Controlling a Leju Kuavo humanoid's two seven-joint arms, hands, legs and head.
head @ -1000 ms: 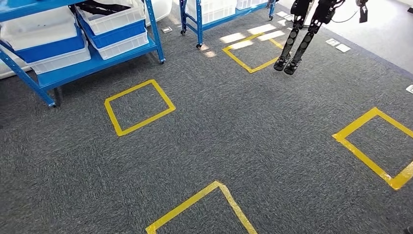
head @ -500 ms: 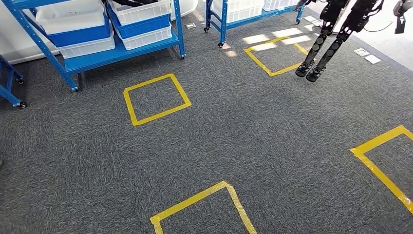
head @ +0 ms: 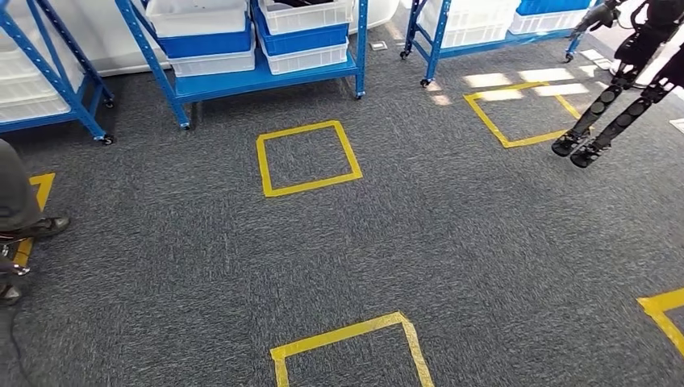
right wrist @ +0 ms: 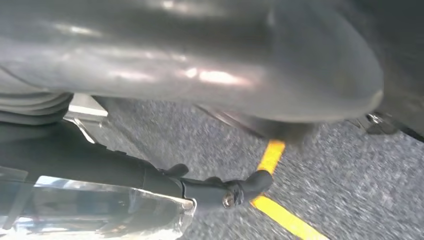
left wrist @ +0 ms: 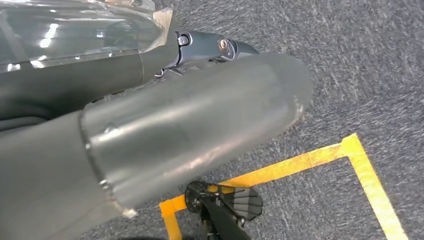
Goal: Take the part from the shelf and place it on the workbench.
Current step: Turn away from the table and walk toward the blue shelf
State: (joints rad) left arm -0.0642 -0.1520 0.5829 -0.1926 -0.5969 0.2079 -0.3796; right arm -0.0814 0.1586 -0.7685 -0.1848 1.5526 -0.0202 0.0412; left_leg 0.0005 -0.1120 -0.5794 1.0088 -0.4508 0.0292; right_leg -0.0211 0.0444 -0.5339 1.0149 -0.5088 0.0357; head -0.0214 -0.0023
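Closest to the camera, in the wrist views, the left hand (left wrist: 200, 125) and the right hand (right wrist: 210, 60) are seen hanging above grey carpet (head: 452, 242); whether their fingers are spread or curled cannot be told, since the thick grey thumbs mask them, and nothing is visibly held. A yellow taped corner (left wrist: 350, 155) is seen on the carpet below the left hand, and a yellow tape line (right wrist: 272, 155) below the right.

In the head view, a partial yellow taped square (head: 347, 334) is laid nearest, at the lower edge. At the left edge a person's dark trouser leg (head: 14, 189) and shoe (head: 44, 227) are seen — beside another strip of yellow tape (head: 36, 197). Farther on, a complete yellow square (head: 308, 158) is marked in front of a blue shelf (head: 266, 79), on which white and blue bins (head: 300, 36) are stacked. The part itself cannot be made out — dark contents are only glimpsed in the top bin (head: 305, 6). To the right, the black legs of another robot (head: 613, 109) are planted near a further taped square (head: 524, 113), with a second blue rack (head: 500, 36) behind.
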